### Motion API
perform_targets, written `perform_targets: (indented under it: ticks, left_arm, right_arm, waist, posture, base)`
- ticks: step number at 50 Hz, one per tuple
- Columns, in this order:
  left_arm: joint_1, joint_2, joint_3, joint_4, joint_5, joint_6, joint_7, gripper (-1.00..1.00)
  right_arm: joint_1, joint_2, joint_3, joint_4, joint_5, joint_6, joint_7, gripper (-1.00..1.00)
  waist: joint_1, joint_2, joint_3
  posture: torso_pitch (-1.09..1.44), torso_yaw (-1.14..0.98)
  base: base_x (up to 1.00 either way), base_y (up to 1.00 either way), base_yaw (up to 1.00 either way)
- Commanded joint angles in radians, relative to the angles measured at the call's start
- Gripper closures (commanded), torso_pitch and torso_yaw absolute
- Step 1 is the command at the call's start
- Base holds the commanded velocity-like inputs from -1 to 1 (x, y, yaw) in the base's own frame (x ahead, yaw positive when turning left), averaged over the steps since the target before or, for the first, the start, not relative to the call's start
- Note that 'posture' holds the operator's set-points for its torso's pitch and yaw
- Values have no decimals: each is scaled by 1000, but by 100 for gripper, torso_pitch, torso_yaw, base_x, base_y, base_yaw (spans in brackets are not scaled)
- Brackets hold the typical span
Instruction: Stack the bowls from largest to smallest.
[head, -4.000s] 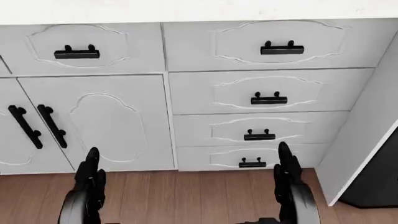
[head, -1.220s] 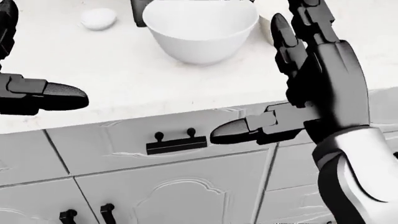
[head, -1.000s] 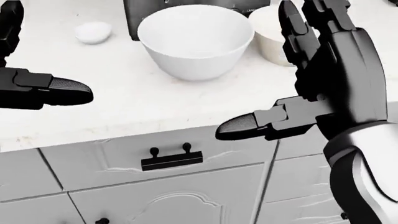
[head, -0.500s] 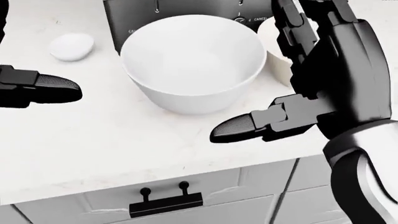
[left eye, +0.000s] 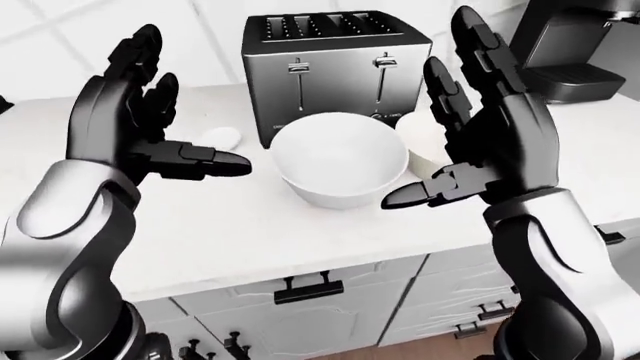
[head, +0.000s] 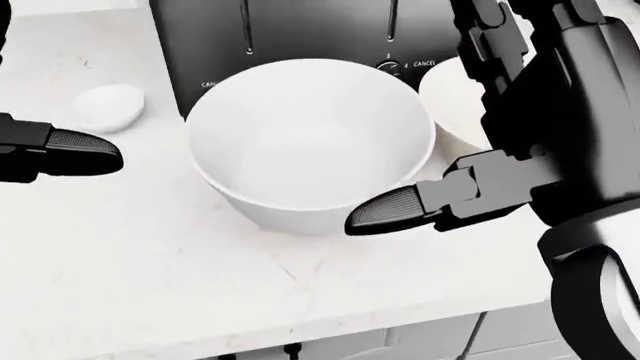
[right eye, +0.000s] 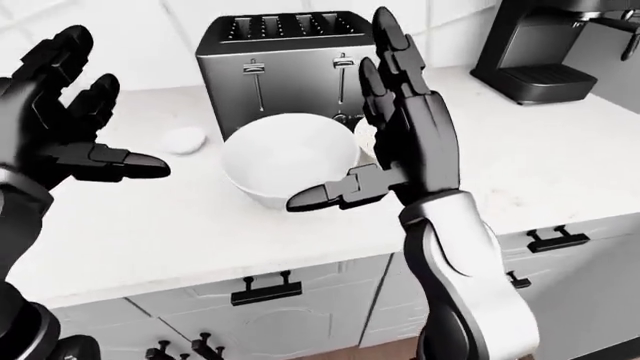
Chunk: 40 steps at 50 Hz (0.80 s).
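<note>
In the left-eye view, the large white bowl (left eye: 340, 159) sits on the counter (left eye: 250, 225) just near of the toaster (left eye: 335, 64), a smaller bowl (left eye: 425, 146) close on its right. The left hand (left eye: 150, 127) and right hand (left eye: 490, 135) hover either side, fingers spread, holding nothing.

In the head view, a small white object (head: 108, 107) lies left of the large bowl.

In the right-eye view, a coffee machine (right eye: 560, 45) stands far right.

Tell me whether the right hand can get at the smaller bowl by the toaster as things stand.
Probably yes. The right hand is open and raised right beside the smaller bowl; nothing lies between them, though the large bowl and the toaster crowd it.
</note>
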Motion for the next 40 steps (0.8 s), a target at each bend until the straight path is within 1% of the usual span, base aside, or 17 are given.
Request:
perform_targets:
  ticks: [1, 3, 6, 7, 8, 9, 10, 12, 15, 24, 26, 29, 30, 33, 36, 38, 40]
  left_arm:
    - [-28, 16, 19, -22, 6, -32, 10, -100]
    - [-28, 14, 11, -19, 7, -37, 15, -100]
    - [-28, 9, 0, -16, 11, -40, 19, -100]
    - [-30, 7, -5, -16, 14, -40, 20, -100]
    - [-32, 5, -8, -17, 15, -38, 21, -100]
    - [-29, 3, -13, -13, 20, -44, 19, -100]
    - [-27, 1, -15, -9, 24, -50, 17, -100]
    - [-25, -5, -23, -10, 31, -53, 17, -100]
    - [-18, -12, -28, -9, 42, -59, 13, -100]
    - [-13, -28, -42, -7, 68, -67, 1, -100]
    - [-15, -31, -45, -8, 74, -65, -1, -100]
    - [-22, -34, -49, -4, 82, -65, -5, -100]
    - [-21, -34, -49, -1, 85, -69, -9, -100]
    - [-24, -32, -41, -6, 89, -60, -15, -100]
    - [-21, -30, -31, -11, 89, -57, -21, -100]
    - [-23, -27, -23, -17, 86, -49, -23, -100]
    - [-24, -24, -16, -23, 81, -43, -24, -100]
  right_arm:
    - [-26, -1, 0, -25, 6, -32, 4, -100]
    - [-22, -1, -4, -20, 8, -39, 6, -100]
    - [-11, 0, -10, -12, 11, -55, 9, -100]
    - [-17, 0, -19, -20, 22, -44, 2, -100]
    - [-19, -1, -26, -22, 31, -42, -2, -100]
    - [-21, -2, -35, -24, 44, -41, -7, -100]
    - [-19, -5, -40, -22, 53, -47, -11, -100]
    - [-12, -13, -42, -16, 62, -58, -19, -100]
    - [-3, -19, -42, -6, 69, -76, -22, -100]
    - [13, -25, -41, 0, 78, -96, -26, -100]
    - [22, -28, -42, 1, 78, -103, -24, -100]
    - [27, -29, -39, 4, 77, -111, -21, -100]
    - [29, -29, -36, 4, 75, -114, -20, -100]
    - [35, -27, -26, 0, 65, -120, -13, -100]
    - [33, -25, -23, -2, 57, -119, -6, -100]
    - [33, -22, -19, -2, 51, -122, -3, -100]
    - [27, -18, -17, -10, 51, -110, -5, -100]
  waist:
    - [3, -8, -25]
    - [4, 6, -12]
    - [-2, 58, 3]
    - [-3, 91, -9]
    - [5, 159, -27]
    - [2, 107, 6]
    - [0, 113, -3]
    - [7, 97, -12]
    - [12, 64, 8]
    - [22, 3, 15]
    - [27, -17, 23]
    - [34, -72, 20]
    - [29, -37, 35]
    - [31, -31, 5]
    - [39, -51, -13]
    - [38, -40, -12]
    - [33, -18, -9]
  posture:
    - [0, 0]
    - [0, 0]
    - [0, 0]
    - [0, 0]
    - [0, 0]
    - [0, 0]
    - [0, 0]
    - [0, 0]
    - [0, 0]
    - [0, 0]
    - [0, 0]
    - [0, 0]
    - [0, 0]
    - [0, 0]
    - [0, 0]
    - [0, 0]
    - [0, 0]
  base:
    - [0, 30, 0]
    - [0, 31, 0]
    - [0, 29, 0]
    - [4, 12, 0]
    - [10, 3, 0]
    - [12, 0, 0]
    - [12, 0, 0]
    - [16, 0, 0]
    - [35, 0, 0]
    - [40, 0, 0]
    - [53, 0, 0]
    - [55, 0, 0]
    - [56, 0, 0]
    - [51, 8, 0]
    - [25, 38, 0]
    - [20, 45, 0]
    - [20, 45, 0]
